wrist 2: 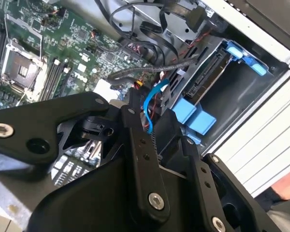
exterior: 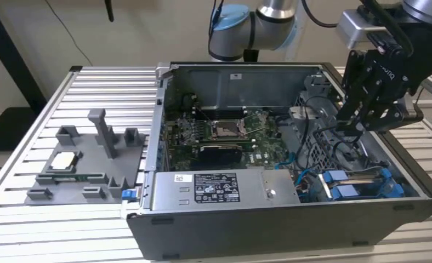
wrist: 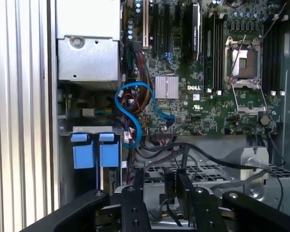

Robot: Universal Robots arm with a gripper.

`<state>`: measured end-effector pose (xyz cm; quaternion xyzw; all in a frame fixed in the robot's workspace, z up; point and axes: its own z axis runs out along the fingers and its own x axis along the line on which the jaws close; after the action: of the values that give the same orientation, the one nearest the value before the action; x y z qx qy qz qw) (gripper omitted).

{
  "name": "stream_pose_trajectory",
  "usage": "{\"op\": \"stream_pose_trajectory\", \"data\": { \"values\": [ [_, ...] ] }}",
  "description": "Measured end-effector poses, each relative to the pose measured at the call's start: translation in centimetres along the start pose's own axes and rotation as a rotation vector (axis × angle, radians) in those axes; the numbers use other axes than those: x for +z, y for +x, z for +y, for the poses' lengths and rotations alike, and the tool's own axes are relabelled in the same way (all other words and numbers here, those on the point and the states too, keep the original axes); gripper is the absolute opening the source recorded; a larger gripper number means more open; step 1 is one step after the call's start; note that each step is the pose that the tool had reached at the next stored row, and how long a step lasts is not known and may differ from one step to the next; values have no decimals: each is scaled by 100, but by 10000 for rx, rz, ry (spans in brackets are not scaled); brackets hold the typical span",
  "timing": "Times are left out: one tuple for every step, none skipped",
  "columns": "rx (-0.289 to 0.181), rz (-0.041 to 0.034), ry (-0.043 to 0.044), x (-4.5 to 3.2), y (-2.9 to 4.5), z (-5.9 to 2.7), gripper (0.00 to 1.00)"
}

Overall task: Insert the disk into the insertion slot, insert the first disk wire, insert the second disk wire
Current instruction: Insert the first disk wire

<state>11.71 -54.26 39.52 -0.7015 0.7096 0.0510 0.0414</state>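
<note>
The disk (exterior: 364,185), silver-grey in its bright blue carrier, lies in the bay at the case's near corner on the exterior view's right. Its blue end tabs (wrist: 95,151) show in the first wrist view, and its bare connector edge (wrist 2: 209,76) in the second. My gripper (exterior: 352,129) hangs inside the open case above the metal drive cage (wrist: 203,173), farther back than the disk. It is open by a narrow gap (wrist: 154,181) with nothing between the fingers. Loose black wires (wrist: 208,157) run over the cage just past the fingertips. A blue wire (wrist 2: 151,104) loops from the motherboard beside the gripper (wrist 2: 150,104).
The open computer case (exterior: 289,230) stands on a slatted metal table (exterior: 99,87). The grey power supply box (exterior: 217,189) fills the near side, the motherboard (exterior: 223,134) lies behind it. A grey fixture tray (exterior: 84,164) with small parts sits to the exterior view's left.
</note>
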Motion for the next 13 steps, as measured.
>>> {"op": "stream_pose_trajectory", "data": {
  "values": [
    [-12, -12, 40, 6, -1, 0, 40],
    [-18, -26, 78, 12, -1, 0, 40],
    [-23, -47, 116, 17, -1, 0, 40],
    [-27, -70, 143, 23, 0, 0, 40],
    [-29, -88, 164, 29, -1, 0, 40],
    [-31, -98, 178, 35, -2, 0, 40],
    [-33, -110, 190, 41, -3, 0, 40],
    [-35, -122, 199, 46, -3, 0, 40],
    [-36, -134, 206, 49, -4, 0, 40],
    [-37, -146, 214, 53, -4, 1, 40],
    [-37, -155, 218, 56, -5, 2, 40],
    [-36, -163, 221, 60, -5, 7, 40],
    [-37, -171, 223, 62, -5, 11, 40]
  ]
}}
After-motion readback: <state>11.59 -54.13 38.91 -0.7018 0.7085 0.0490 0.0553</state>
